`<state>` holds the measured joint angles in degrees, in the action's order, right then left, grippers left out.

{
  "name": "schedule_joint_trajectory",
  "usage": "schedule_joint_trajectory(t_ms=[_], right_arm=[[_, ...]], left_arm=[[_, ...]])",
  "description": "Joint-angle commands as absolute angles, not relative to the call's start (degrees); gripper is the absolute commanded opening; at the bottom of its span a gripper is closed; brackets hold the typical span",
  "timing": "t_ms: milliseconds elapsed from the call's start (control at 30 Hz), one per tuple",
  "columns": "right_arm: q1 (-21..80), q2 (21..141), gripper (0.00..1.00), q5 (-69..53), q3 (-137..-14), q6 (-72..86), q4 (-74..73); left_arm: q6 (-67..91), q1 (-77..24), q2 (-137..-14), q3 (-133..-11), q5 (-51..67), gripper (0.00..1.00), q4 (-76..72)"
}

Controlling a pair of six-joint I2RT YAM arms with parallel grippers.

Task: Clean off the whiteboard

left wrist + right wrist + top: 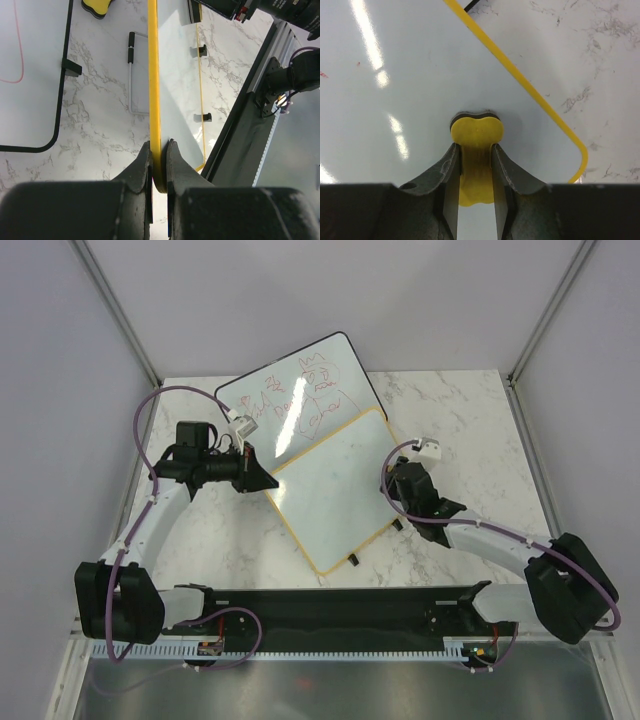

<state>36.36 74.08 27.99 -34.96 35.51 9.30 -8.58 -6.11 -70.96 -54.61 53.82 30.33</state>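
Left gripper (159,150) jaws pinch the whiteboard's (335,485) yellow frame at its left corner. Right gripper (476,150) jaws clamp a yellow eraser (476,131) pressed flat on the board near a rounded corner. The board lies mid-table, its long axis running near-left to far-right, overlapping a black-framed board (300,380). The top view hides the eraser under the gripper; the right wrist view shows it.
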Motion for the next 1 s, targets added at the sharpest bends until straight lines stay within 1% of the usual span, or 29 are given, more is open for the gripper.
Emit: schedule_joint_trajectory(t_ms=[0,100,167,267,333,400,500,600,700,767,800,833,867,933,967], right_arm=[[36.73,75.41,0.0,25.05,-30.5,39.37,5.09],[41.65,77.51,0.0,27.24,-33.47,39.29,3.44],[45.08,78.66,0.0,29.17,-37.94,36.76,1.24],[44.21,78.4,0.0,29.97,-42.69,34.2,0.79],[40.46,77.17,0.0,28.32,-44.03,32.7,0.88],[39.2,76.64,0.0,27.68,-45.35,31.56,1.41],[39.9,78.12,0.0,24.97,-45.18,32.77,0.97],[43.23,80.59,0.0,23.64,-41.93,36.03,0.18],[48.06,80.34,0.0,21.54,-36.75,37.71,2.71],[54.29,80.07,0.0,20.31,-35.77,33.59,7.19],[56.75,80.16,0.0,20.39,-36.29,31.31,8.43],[61.65,80.33,0.0,20.39,-36.99,29.11,10.79],[63.87,80.85,0.0,20.39,-38.83,24.22,11.68],[68.53,82.34,0.0,19.43,-41.38,19.88,12.22],[69.25,84.09,0.0,19.95,-44.18,16.82,11.43]], left_arm=[[-18.98,-7.56,-70.31,-56.34,54.75,0.02,27.25],[-18.81,-7.65,-70.49,-56.43,54.93,0.02,27.25],[-18.72,-7.65,-70.58,-56.43,55.02,0.02,27.33],[-18.81,-7.65,-70.4,-56.34,54.84,0.02,27.33],[-18.72,-7.65,-70.14,-56.25,54.93,0.02,27.42],[-18.72,-7.65,-69.96,-56.25,54.93,0.02,27.33],[-18.54,-7.56,-70.05,-56.42,55.02,0.02,27.33],[-18.46,-7.65,-70.31,-56.43,55.11,0.02,27.42],[-18.63,-7.56,-70.57,-56.43,55.02,0.02,27.33],[-18.81,-7.65,-70.84,-56.51,55.2,0.02,27.42],[-18.81,-7.65,-71.1,-56.51,55.11,0.02,27.33],[-18.72,-7.73,-71.19,-56.86,55.28,0.02,27.42],[-18.63,-7.73,-71.19,-57.04,55.28,0.02,27.33],[-18.46,-7.73,-71.45,-57.22,55.37,0.02,27.33],[-18.37,-7.73,-71.37,-57.22,55.46,0.02,27.33]])
